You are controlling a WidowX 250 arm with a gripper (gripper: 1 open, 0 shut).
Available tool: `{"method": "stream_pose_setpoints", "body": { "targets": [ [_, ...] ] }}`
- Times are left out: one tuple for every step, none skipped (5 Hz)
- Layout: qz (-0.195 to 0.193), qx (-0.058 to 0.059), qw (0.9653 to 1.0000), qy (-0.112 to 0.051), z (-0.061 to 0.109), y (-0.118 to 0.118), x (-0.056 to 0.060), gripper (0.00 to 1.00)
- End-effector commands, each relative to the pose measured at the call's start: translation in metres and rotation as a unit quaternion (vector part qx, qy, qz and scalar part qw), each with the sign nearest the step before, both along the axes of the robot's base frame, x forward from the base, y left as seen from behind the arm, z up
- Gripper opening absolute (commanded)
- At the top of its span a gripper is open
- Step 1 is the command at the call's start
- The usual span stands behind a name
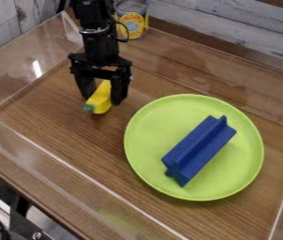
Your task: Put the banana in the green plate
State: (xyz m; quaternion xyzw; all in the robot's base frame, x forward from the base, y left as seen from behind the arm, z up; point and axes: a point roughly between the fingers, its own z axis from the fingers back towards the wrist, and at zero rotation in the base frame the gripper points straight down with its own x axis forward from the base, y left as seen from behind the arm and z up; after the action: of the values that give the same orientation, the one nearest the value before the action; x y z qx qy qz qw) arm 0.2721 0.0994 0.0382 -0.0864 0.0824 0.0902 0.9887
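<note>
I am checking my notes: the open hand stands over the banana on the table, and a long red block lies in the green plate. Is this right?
One detail is wrong. The block in the green plate is blue, not red, as the camera view shows. The rest holds: the open hand stands over the banana on the table.

**No legible text**

No word, number or brand can be read anywhere. The yellow-labelled can (131,25) at the back of the bench bears a printed design, but it is too small and blurred to make out.
</note>
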Motion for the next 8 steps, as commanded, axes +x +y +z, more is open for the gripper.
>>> {"method": "stream_pose_setpoints", "body": {
  "targets": [
    [-0.008, 0.017, 0.9986, -0.048, 0.032, 0.001, 0.011, 1.0],
    [-0.007, 0.016, 0.9988, -0.047, 0.029, 0.003, 0.01, 1.0],
    [-0.003, 0.014, 0.9987, -0.048, 0.022, 0.003, 0.011, 1.0],
    [0.002, 0.011, 0.9987, -0.05, 0.015, 0.004, 0.012, 1.0],
    [0.007, 0.009, 0.9986, -0.051, 0.008, 0.004, 0.012, 1.0],
    [0.01, 0.007, 0.9985, -0.053, 0.0, 0.005, 0.013, 1.0],
    [0.015, 0.003, 0.9984, -0.055, -0.005, 0.004, 0.014, 0.0],
    [0.008, 0.003, 0.9981, -0.061, 0.004, -0.003, 0.016, 0.0]
  ]
}}
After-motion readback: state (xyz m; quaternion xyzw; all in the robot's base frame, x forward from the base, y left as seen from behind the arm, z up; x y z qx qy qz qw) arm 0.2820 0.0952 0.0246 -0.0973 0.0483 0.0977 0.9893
